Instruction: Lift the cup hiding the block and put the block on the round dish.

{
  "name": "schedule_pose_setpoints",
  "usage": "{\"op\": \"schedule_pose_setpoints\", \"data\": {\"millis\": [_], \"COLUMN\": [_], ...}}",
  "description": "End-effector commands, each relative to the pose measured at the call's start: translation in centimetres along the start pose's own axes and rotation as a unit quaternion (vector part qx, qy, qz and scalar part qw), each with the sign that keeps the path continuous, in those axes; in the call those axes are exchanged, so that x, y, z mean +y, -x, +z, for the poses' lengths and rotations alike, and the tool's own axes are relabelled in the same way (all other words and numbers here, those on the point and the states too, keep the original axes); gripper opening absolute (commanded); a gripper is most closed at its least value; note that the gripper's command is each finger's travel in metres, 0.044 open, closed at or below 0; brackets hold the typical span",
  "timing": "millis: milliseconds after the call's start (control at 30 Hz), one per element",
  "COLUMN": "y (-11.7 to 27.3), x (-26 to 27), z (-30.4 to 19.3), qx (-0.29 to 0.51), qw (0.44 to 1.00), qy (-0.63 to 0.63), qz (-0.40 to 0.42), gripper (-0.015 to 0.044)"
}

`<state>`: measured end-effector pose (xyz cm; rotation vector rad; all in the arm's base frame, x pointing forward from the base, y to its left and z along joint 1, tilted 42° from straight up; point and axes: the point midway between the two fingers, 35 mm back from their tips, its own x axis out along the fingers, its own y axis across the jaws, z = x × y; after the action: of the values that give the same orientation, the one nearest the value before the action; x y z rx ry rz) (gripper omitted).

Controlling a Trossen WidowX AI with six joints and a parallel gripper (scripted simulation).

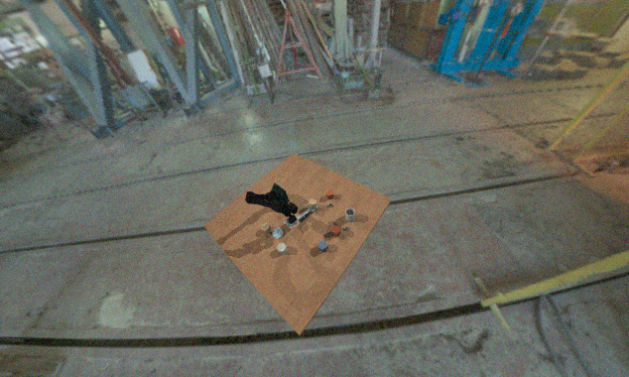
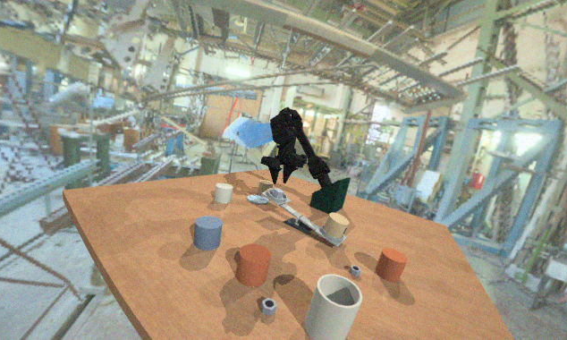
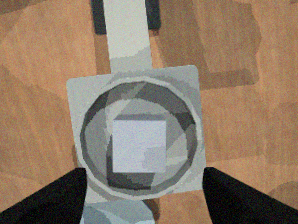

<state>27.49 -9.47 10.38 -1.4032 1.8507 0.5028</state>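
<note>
My gripper [image 2: 280, 182] [image 3: 145, 176] is open, with nothing between its fingers, above the raised end of the balance [image 2: 301, 217] [image 3: 127, 35] [image 1: 305, 212]. The pale lilac block [image 3: 139, 146] [image 2: 277, 194] lies uncovered inside the round rim on that end; the fingertips show on either side of it in the wrist view. One tan cup [image 2: 266, 186] [image 1: 266, 227] stands on the table, beyond the dish in the exterior view. The other tan cup [image 2: 336, 225] [image 1: 313, 201] stands on the lowered end. The light blue round dish [image 2: 258, 199] [image 1: 278, 232] [image 3: 117, 212] lies beside the raised end, with nothing visible on it.
A white cylinder [image 2: 224, 193] [image 1: 282, 247] stands near the dish. A blue cylinder [image 2: 207, 233], two orange-red cylinders [image 2: 253, 265] [image 2: 391, 265], a hollow pale container [image 2: 333, 309] and two grey nuts [image 2: 355, 270] [image 2: 268, 306] are farther from the arm.
</note>
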Motion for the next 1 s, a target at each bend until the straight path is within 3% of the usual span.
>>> {"op": "schedule_pose_setpoints", "data": {"millis": [0, 900, 967], "y": [-1.1, -4.8, -4.8], "x": [0.1, 0.2, 0.2], "z": [0.0, -0.1, -0.1], "qx": [0.005, 0.006, 0.006], "qw": [1.000, 1.000, 1.000], "qy": [0.002, 0.001, 0.001], "qz": [0.004, 0.004, 0.004], "gripper": [0.0260, 0.0260, 0.0208]}}
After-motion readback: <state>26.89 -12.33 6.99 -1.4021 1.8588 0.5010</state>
